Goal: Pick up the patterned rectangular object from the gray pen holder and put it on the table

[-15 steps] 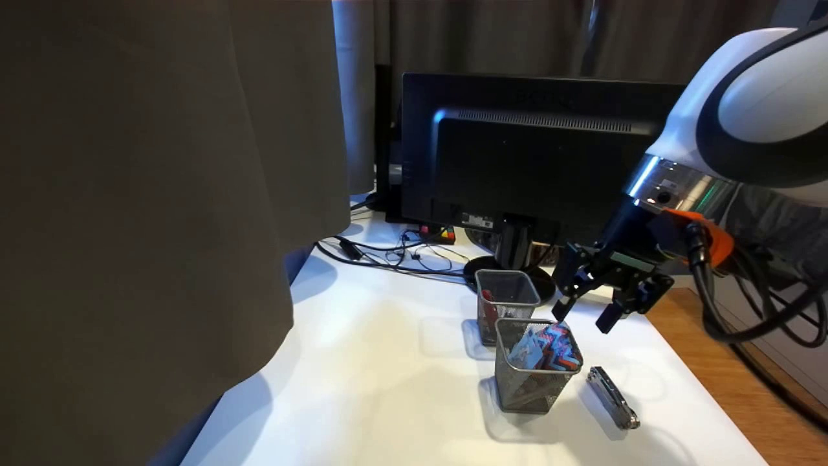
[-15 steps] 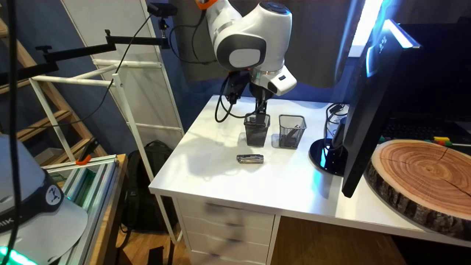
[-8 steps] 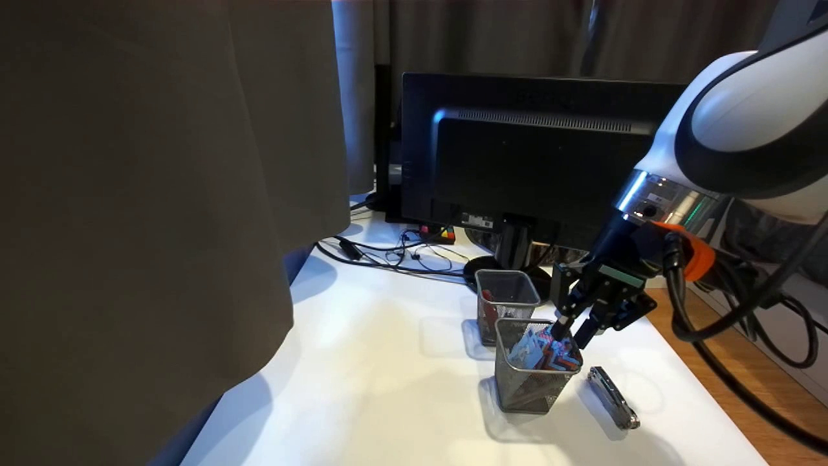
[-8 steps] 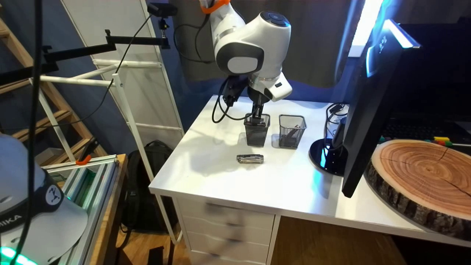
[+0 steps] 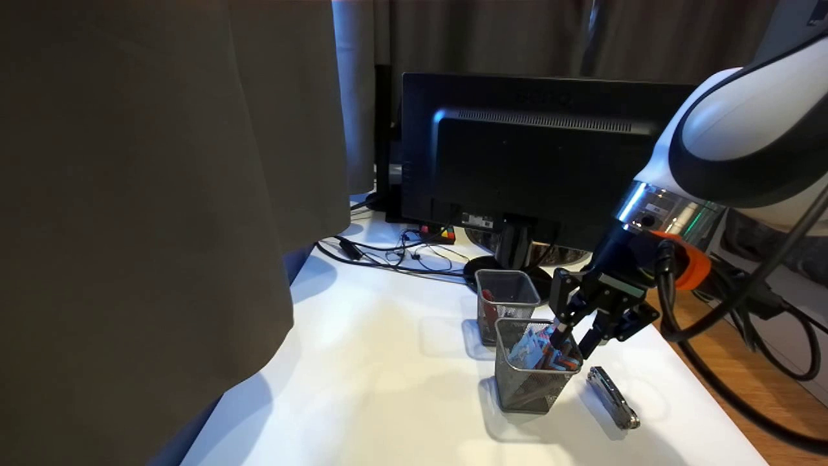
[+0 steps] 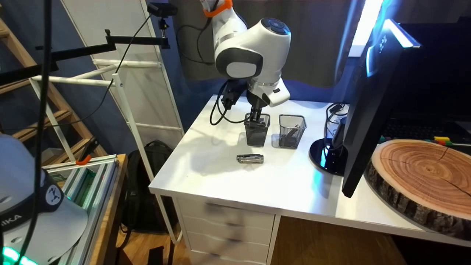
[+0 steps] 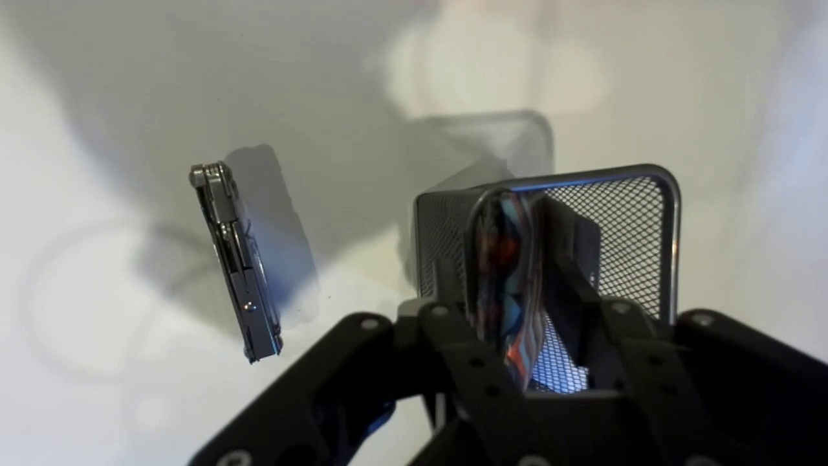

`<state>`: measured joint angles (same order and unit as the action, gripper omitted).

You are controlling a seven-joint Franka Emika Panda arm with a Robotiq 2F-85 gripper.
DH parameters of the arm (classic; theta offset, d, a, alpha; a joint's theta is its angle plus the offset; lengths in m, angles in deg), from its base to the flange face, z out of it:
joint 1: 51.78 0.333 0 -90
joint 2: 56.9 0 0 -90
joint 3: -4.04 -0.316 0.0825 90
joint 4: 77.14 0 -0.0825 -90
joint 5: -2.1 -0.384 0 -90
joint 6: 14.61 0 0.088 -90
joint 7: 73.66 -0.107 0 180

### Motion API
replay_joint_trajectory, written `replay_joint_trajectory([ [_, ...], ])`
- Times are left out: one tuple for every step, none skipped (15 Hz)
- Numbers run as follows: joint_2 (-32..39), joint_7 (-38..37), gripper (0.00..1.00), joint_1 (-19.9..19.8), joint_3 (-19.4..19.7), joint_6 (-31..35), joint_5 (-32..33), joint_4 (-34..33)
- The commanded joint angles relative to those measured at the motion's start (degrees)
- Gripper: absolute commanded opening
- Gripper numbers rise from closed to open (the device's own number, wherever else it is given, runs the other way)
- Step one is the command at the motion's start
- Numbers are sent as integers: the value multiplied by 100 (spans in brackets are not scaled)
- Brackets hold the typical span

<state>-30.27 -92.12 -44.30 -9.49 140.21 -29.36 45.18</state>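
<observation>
The patterned rectangular object (image 5: 551, 360) stands in the gray pen holder (image 5: 525, 389), its blue and reddish top at the rim. In the wrist view the patterned object (image 7: 514, 291) is between the fingers of my gripper (image 7: 511, 268). The right finger is inside the holder (image 7: 674, 220); the left finger appears outside its wall. There is a gap beside the right finger, so the gripper is open. In both exterior views the gripper (image 5: 572, 345) (image 6: 254, 123) is down at the rim of the holder (image 6: 256, 139). The fingertips are partly hidden. The table (image 5: 388, 395) is white.
A silver-black multitool (image 5: 613, 398) lies beside the holder and also shows in the wrist view (image 7: 236, 259). Another mesh cup (image 6: 292, 134) with a red item stands close by. A monitor (image 5: 550, 162) and cables (image 5: 381, 255) are behind. A wood slab (image 6: 423, 176) lies past the monitor.
My gripper has moved down from above the pen holder to its rim, around the patterned object. The gap between its fingers looks narrower. The holder and the multitool have not moved.
</observation>
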Motion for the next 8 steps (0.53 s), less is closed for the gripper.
replay_joint_trajectory([
  [114,109,11,-73,-82,38,-204,-86],
  [124,110,1,-73,-83,44,-202,-88],
  [116,102,1,-66,-77,46,-192,-87],
  [88,83,5,-53,-63,49,-174,-74],
  [61,77,5,-50,-58,51,-167,-55],
  [32,61,5,-40,-47,49,-151,-37],
  [2,53,5,-36,-43,25,-140,-26],
  [-29,58,5,-33,-46,6,-130,-18],
])
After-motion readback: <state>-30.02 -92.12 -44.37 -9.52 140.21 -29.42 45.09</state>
